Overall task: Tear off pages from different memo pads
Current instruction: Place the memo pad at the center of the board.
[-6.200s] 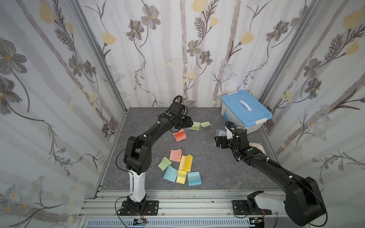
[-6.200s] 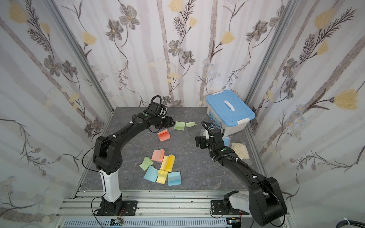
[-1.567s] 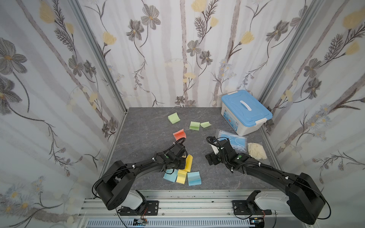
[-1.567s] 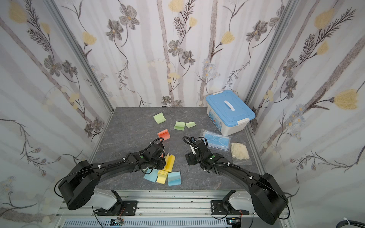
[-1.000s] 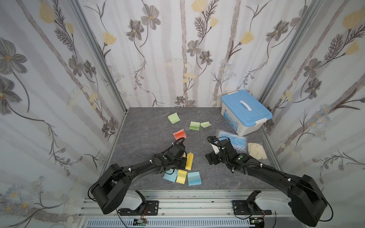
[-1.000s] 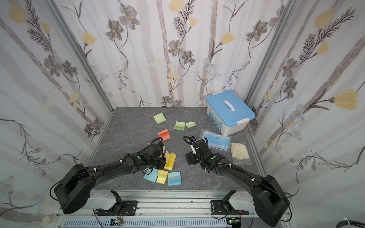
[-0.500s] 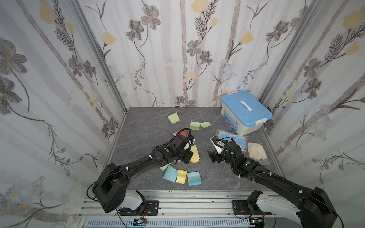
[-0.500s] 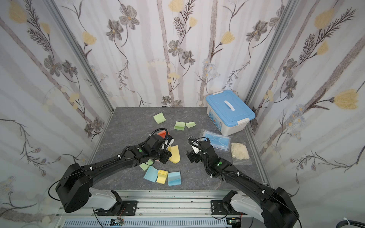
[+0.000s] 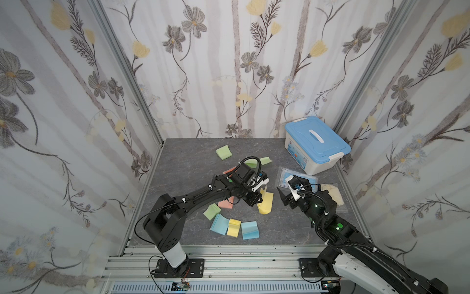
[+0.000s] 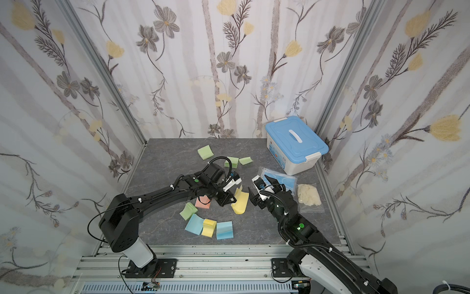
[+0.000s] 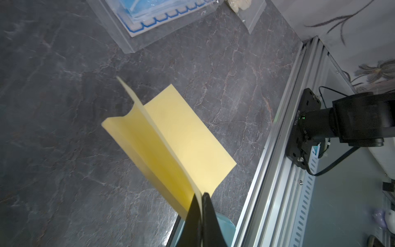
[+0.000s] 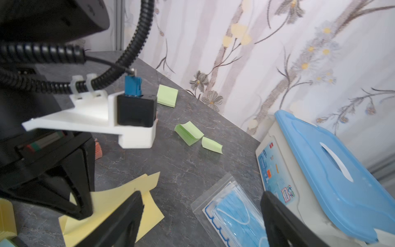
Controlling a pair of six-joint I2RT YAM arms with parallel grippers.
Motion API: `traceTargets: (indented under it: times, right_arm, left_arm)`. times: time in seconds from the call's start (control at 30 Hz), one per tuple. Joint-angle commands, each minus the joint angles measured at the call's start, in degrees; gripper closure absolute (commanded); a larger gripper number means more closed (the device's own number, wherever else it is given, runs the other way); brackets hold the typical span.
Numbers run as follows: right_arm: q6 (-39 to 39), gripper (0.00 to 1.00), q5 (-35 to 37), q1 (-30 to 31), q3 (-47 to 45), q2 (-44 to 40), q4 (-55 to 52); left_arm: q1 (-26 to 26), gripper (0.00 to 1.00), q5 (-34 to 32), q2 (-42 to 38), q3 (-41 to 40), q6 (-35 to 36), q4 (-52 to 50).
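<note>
Progress looks partial. The left gripper (image 11: 201, 195) is clenched on the corner of a yellow page (image 11: 136, 119), held clear of the bench (image 9: 183, 163) near its middle. A second yellow leaf (image 11: 188, 139) hangs joined to it along one edge, so this separation is judged unfinished. The right gripper (image 12: 199, 198) stands with its jaws spread and empty just beside those leaves, one finger over them in the right wrist view, with no hold taken. The next need is probably for it to pinch the hanging part and pull it away from the page. Toward the far edge a single green page (image 12: 211, 145) lies beside a green pad (image 12: 189, 133) with curled leaves, and nearer that edge is a green square (image 9: 223, 152) whose thickness cannot be told. The lone page suggests that at least one tear is done. Near the front edge a light blue pad (image 9: 220, 224), a yellow pad (image 9: 234, 227) and a second light blue pad (image 9: 250, 229) lie touching in a row, with a small green pad (image 9: 212, 211) and a salmon pad (image 9: 226, 203) just behind them toward the middle. Another salmon pad (image 12: 98, 149) shows partly behind the left arm. No loose blue or salmon sheet is seen anywhere, so those colours appear left to do. The blue-lidded box (image 9: 316, 145) in the far right corner and the mask packet (image 11: 162, 12) beside it take no part.
</note>
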Motion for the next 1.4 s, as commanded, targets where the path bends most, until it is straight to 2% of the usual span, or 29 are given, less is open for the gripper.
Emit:
traceTargets:
  times: [0.0, 0.07, 0.17, 0.23, 0.3, 0.4, 0.5, 0.63, 0.7, 1.0, 1.27, 1.37]
  right_arm:
    - [4.91, 0.12, 6.34, -0.03, 0.16, -4.32, -10.73]
    - [4.91, 0.12, 7.34, -0.04, -0.30, -5.16, -11.72]
    - [3.88, 0.11, 7.45, -0.24, -0.41, -1.93, -11.30]
    - [1.15, 0.11, 2.86, -0.27, 0.25, 2.58, -10.13]
    - [0.03, 0.12, -0.96, -0.42, 1.61, 7.39, -9.70]
    - [-2.94, 0.14, -5.73, -0.47, 2.24, 12.50, -7.25]
    - [-5.74, 0.20, -7.89, -0.47, 0.68, 15.44, -2.40]
    - [-14.49, 0.34, -12.96, -0.57, -2.82, 19.09, 5.46]
    - [-20.21, 0.38, -16.56, -0.52, -2.97, 21.96, 6.42]
    - [-35.63, 0.39, -11.89, -1.76, 1.10, 34.88, 9.59]
    - [-43.02, 0.38, -10.89, -2.33, 4.45, 40.72, 8.53]
    - [-43.91, 0.37, -11.76, -2.60, 4.15, 41.72, 7.80]
  left_arm:
    - [-0.71, 1.00, 8.13, 3.77, 1.84, 4.36, -4.14]
    - [-0.74, 1.00, 4.70, 6.99, 3.09, 4.79, -5.94]
    - [-0.74, 1.00, -9.79, 13.47, 7.52, 4.76, -12.00]
    - [-0.82, 1.00, -17.52, 17.40, 11.59, 3.81, -16.04]
    - [-1.00, 1.00, -21.15, 18.62, 14.07, 3.86, -17.04]
    - [-1.01, 0.95, -23.38, 17.28, 12.72, 4.36, -14.73]
    - [-1.00, 0.88, -24.29, 16.15, 9.90, 4.72, -12.21]
    - [-1.00, 0.86, -23.05, 16.23, 7.75, 5.12, -9.62]
    - [-1.00, 0.86, -22.52, 16.43, 6.88, 5.25, -8.56]
    - [-1.03, 0.85, -20.21, 16.00, 3.50, 5.34, -5.28]
    - [-0.98, 0.82, -19.34, 15.67, 3.22, 4.91, -4.40]
    - [-1.00, 0.76, -21.05, 14.84, 2.79, 4.53, -3.95]
